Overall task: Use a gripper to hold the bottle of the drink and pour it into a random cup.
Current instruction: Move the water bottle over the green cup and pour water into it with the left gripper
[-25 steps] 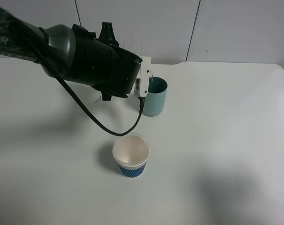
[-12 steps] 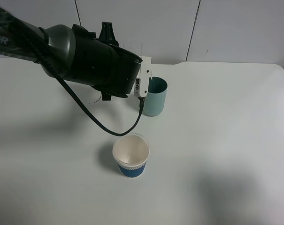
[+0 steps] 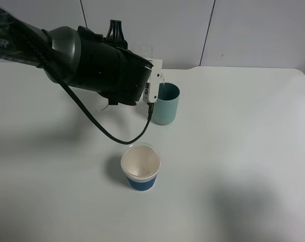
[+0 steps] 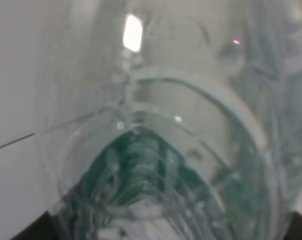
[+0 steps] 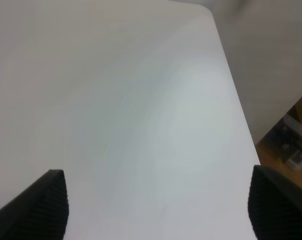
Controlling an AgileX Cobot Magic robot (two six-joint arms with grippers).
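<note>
Exterior high, white table [image 3: 243,151], pale wall [image 3: 258,30], left gripper [image 4: 165,231] clamping bottle [image 4: 155,160], right gripper [image 5: 159,205] wide.

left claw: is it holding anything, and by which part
The bottle, clamped in the left claw by its clear body; the exact contact spots are hidden.

My left pincer [image 4: 168,226] clamps the clear bottle [image 4: 155,150], tipped, its neck at the eleven o'clock rim of the upright teal cup [image 3: 166,107].
</note>
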